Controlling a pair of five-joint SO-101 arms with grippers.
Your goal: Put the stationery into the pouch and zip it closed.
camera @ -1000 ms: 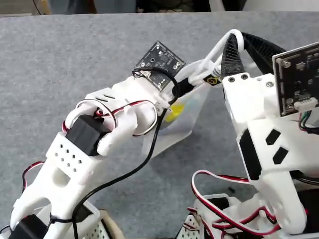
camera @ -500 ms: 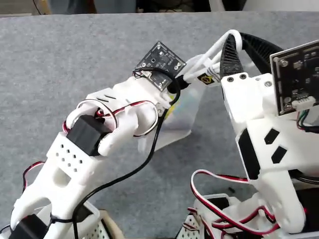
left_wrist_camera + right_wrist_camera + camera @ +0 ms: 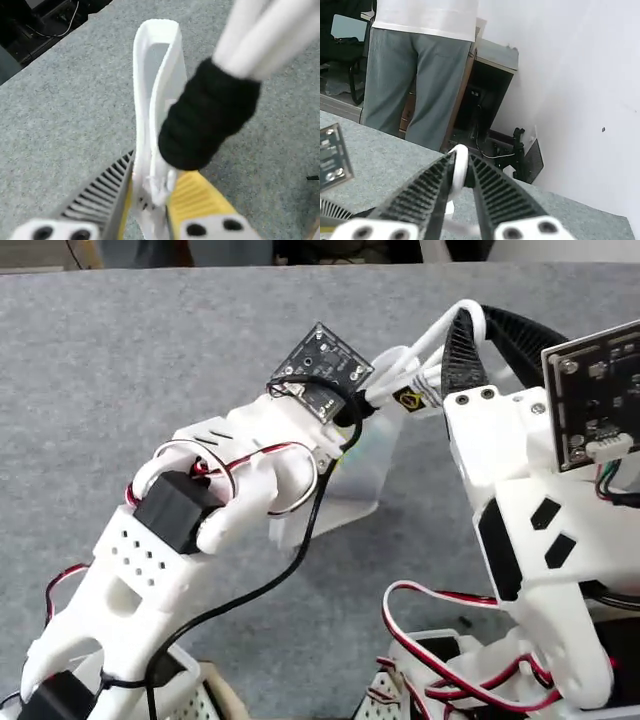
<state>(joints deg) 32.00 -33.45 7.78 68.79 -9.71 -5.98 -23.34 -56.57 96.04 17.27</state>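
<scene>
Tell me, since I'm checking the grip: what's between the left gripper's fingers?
The pouch, its white edge pinched by the left gripper, in the left wrist view.

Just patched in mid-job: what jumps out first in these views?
The translucent pouch stands upright at the middle of the grey table, its white edge clamped in the left pincer. Close by, the right pincer is shut on a looped white cord bound with a black band.

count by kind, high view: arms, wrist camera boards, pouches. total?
Robot arms: 2 (left arm, right arm)
Wrist camera boards: 2 (left arm's board, right arm's board)
Clear pouch: 1
Total: 5
</scene>
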